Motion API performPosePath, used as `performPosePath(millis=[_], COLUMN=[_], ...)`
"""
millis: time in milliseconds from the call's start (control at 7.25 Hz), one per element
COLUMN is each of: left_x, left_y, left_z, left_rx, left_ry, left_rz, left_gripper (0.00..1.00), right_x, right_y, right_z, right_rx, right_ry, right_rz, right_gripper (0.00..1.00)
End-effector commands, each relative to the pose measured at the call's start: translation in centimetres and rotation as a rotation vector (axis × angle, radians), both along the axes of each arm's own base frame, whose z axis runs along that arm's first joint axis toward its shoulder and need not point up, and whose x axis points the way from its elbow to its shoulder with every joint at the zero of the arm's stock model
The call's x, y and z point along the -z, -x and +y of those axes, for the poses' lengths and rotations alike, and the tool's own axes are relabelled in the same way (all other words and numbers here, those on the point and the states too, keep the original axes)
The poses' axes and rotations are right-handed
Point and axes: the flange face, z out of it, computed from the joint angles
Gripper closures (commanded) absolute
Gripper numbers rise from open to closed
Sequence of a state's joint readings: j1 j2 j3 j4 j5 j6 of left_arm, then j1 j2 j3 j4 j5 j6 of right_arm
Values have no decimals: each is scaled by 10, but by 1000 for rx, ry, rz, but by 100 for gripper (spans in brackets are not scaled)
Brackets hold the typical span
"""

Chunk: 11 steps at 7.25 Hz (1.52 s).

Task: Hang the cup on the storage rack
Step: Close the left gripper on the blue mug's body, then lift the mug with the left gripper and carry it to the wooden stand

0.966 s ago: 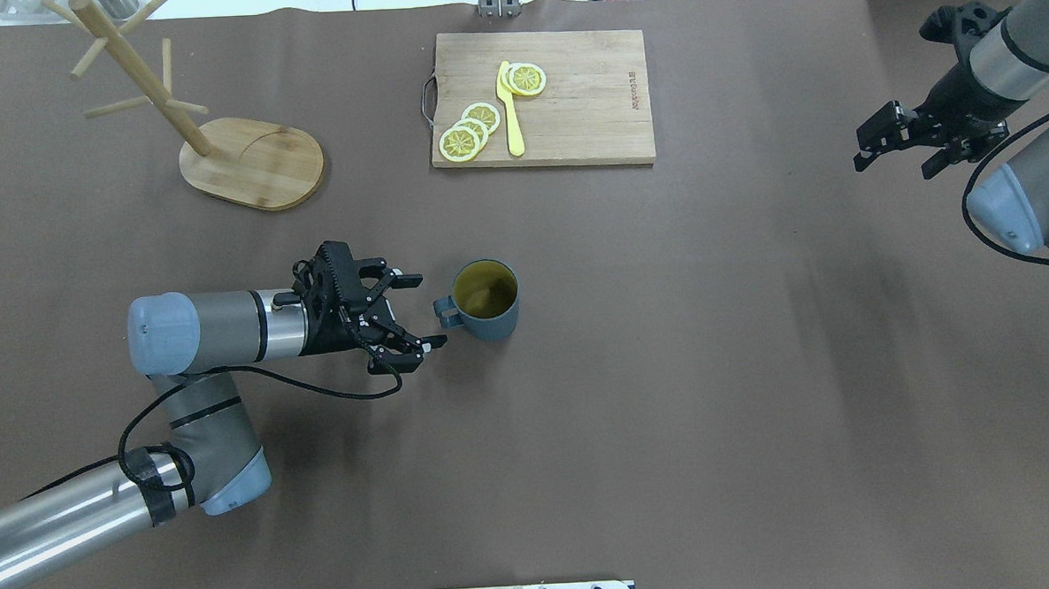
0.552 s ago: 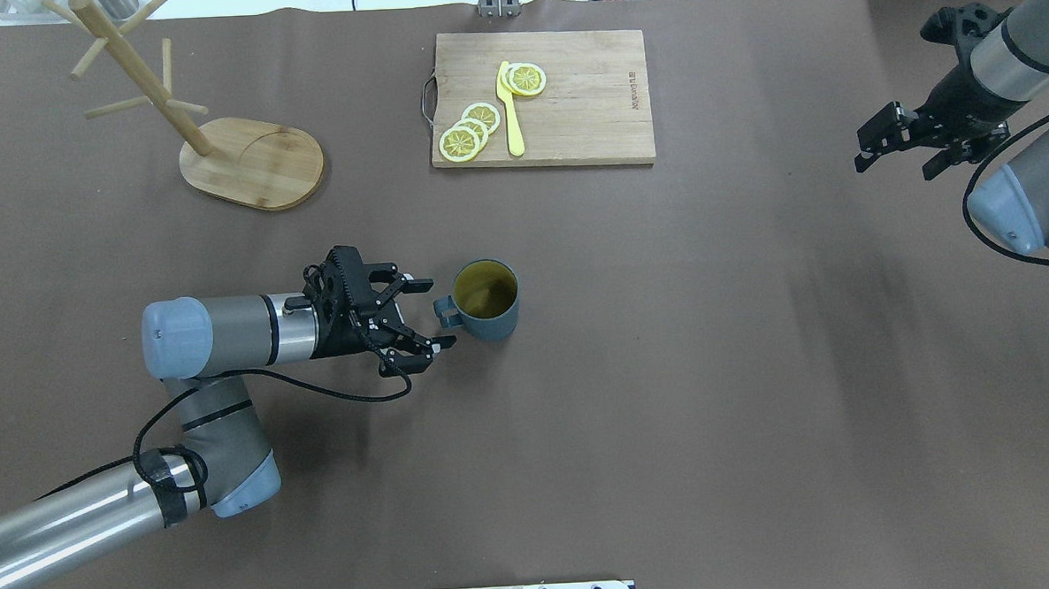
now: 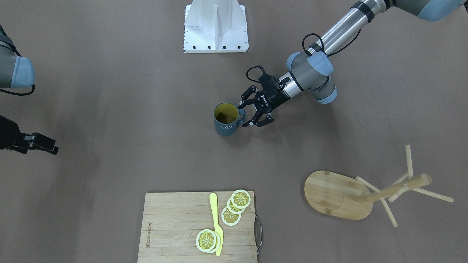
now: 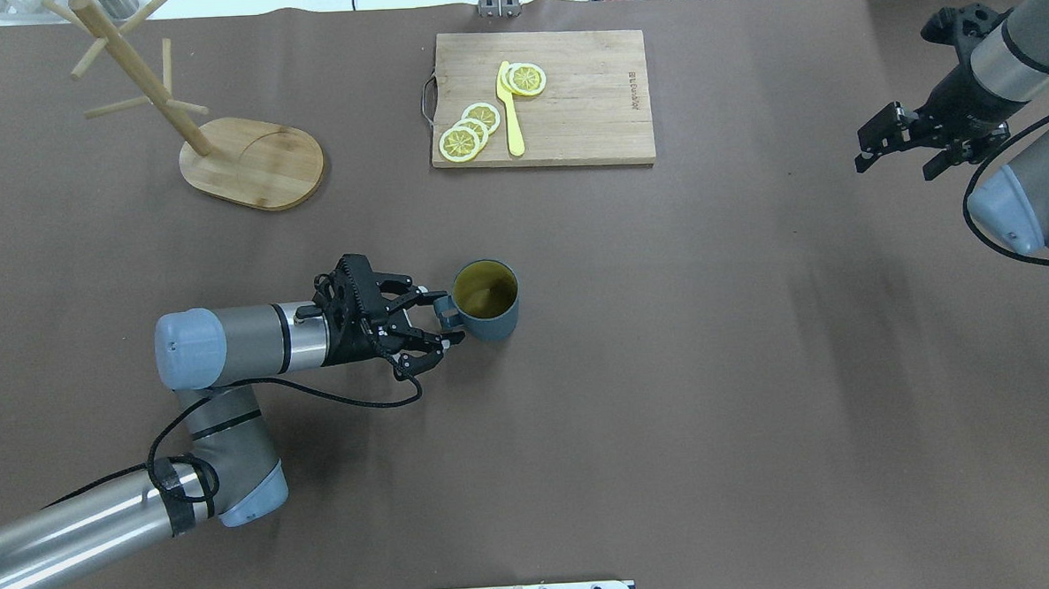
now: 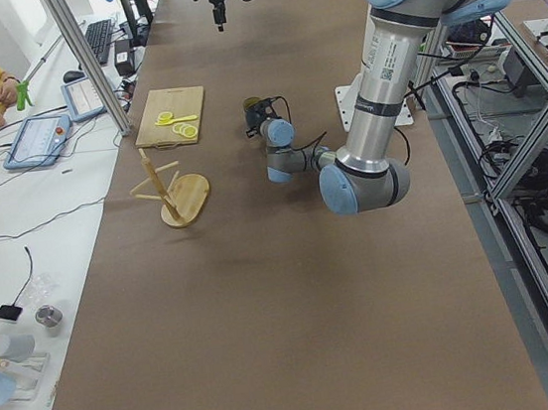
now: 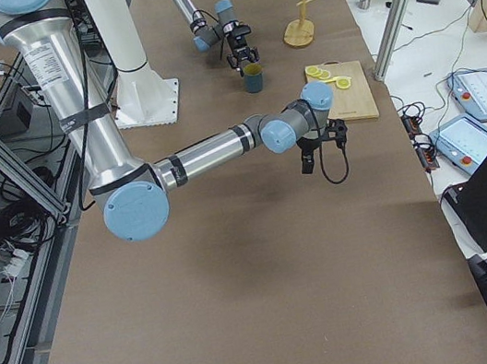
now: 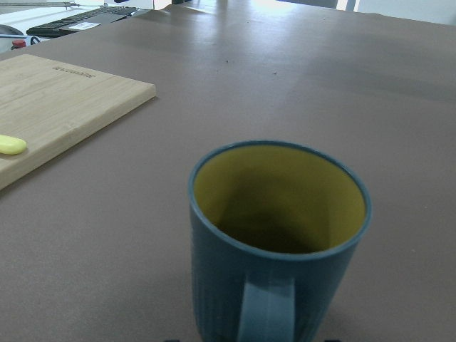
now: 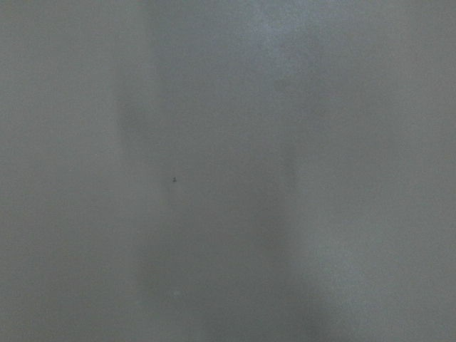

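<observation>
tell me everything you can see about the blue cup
The cup is a dark slate-blue cylinder, ceramic-looking, yellow-green inside and empty, with white "HOME" lettering on its side. It stands upright on the brown table, its loop handle turned toward the left pincer, which is open and straddles the handle; contact cannot be told.

Left gripper's moved in on the cup

In the last second the left gripper (image 4: 451, 315) slid across the table toward the cup (image 4: 487, 300), and the forearm and elbow came along with it. Before, its tips were a little short of the handle (image 4: 443, 309). Now the spread fingers sit one on each side of the handle, and the gap between them looks a bit narrower.
</observation>
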State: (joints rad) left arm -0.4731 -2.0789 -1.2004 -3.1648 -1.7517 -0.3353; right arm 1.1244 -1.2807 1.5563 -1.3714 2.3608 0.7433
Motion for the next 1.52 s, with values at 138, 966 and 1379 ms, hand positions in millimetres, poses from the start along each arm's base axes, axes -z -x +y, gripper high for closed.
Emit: performPosePath(millis=[138,966,1379], left_x=[-8,-4,19], left_y=[-3,-1,24], left_z=[5,5,-4], left_rx=[-7,9,105], left_ry=[8,141,497], left_rz=[-13,42,273], left_gripper=[41,100,100], right_x=[3,-1,2], right_y=[-1,-2,-2], right_z=[0,2,2], right_rx=[-2,0,-1], right_ry=[-5,-1,-7], right_rz=[-3,0,-3], right_gripper=[0,0,0])
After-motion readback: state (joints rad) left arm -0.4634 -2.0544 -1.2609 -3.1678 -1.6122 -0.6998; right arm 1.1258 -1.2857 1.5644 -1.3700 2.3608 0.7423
